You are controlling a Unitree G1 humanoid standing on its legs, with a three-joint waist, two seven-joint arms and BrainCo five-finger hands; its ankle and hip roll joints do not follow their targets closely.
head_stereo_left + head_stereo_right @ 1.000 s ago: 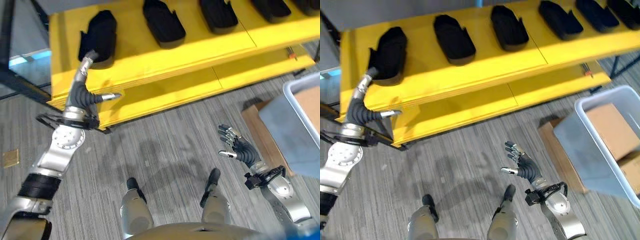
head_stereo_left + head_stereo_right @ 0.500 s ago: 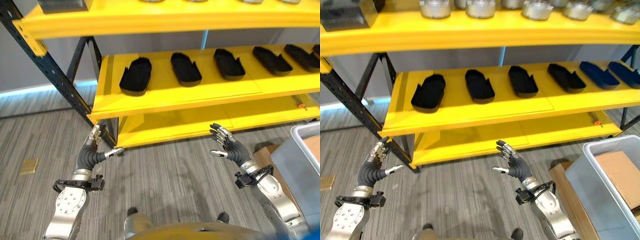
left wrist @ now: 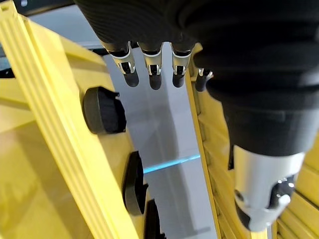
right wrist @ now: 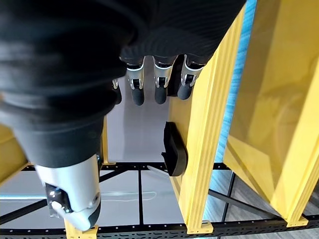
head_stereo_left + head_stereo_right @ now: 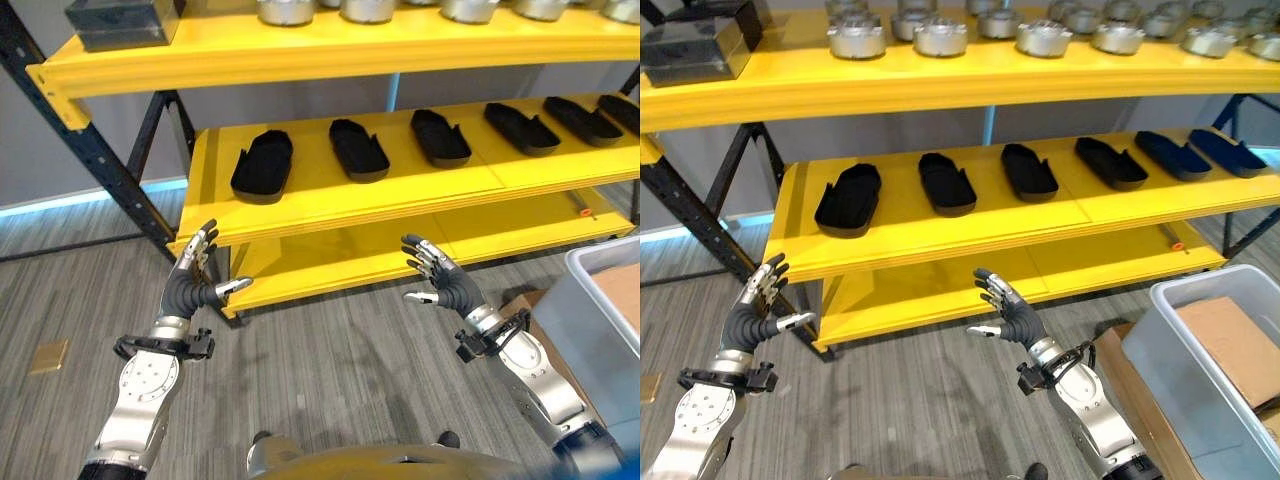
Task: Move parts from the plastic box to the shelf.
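The right robot hand point(image 4: 75, 74), fingers straight, faces a black part point(image 4: 174, 149) on the yellow shelf point(image 4: 204, 149).

Both eye views sit up on the head, side by side, looking forward and down at the yellow shelf point(image 5: 940, 240) from a step back, and they share nearly the whole scene: the rack, the floor, the grey plastic box point(image 5: 1200, 370) at near right. Each wrist view looks along its own hand from very close, up toward the same shelf's boards and the black parts point(image 3: 102, 109) on them
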